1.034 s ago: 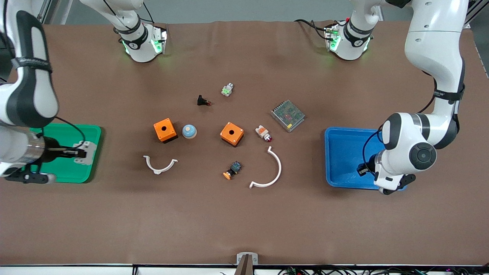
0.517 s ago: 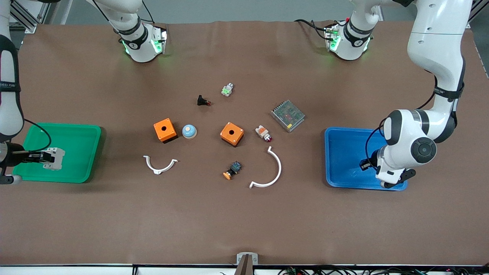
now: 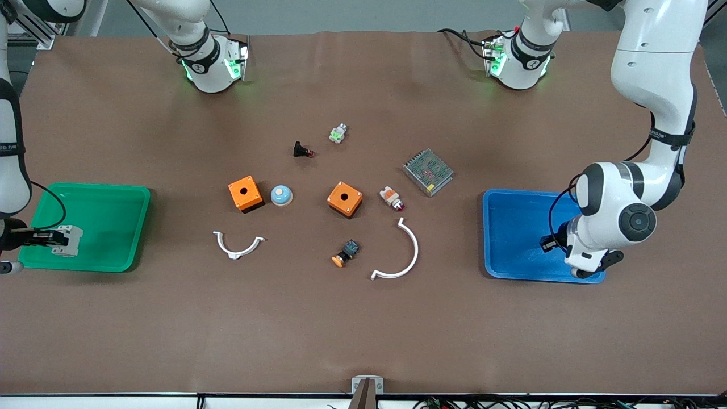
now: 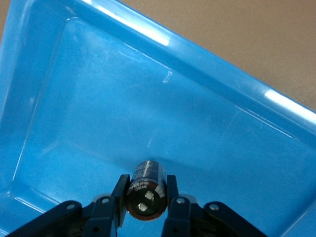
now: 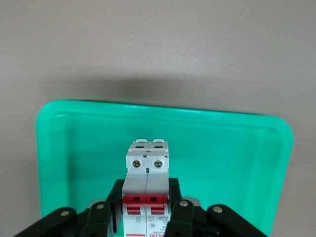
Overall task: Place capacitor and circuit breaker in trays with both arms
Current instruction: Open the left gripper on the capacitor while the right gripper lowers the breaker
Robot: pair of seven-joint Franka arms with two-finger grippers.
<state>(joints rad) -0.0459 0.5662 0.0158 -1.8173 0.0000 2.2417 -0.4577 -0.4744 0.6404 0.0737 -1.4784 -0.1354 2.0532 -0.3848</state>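
The capacitor is pinched between the fingers of the left tool, held over the floor of the blue tray at the left arm's end of the table. In the left wrist view its dark end with two small metal spots faces the camera, and the black body points toward the tray floor. In the front view the left arm's wrist covers the tool and the part, above the middle of the tray.

The circuit breaker is clamped between the fingers of the right tool, over the green tray at the right arm's end of the table. The right wrist view shows its white-grey body upright between the black fingers, with the two red toggles side by side and two screw heads above them.

On the table between the trays lie two orange boxes, a blue-topped round button, two white curved brackets, an orange-capped push button, a white-and-orange part with a red tip, a metal mesh module, a black button with a red tip and a small green-and-white part.
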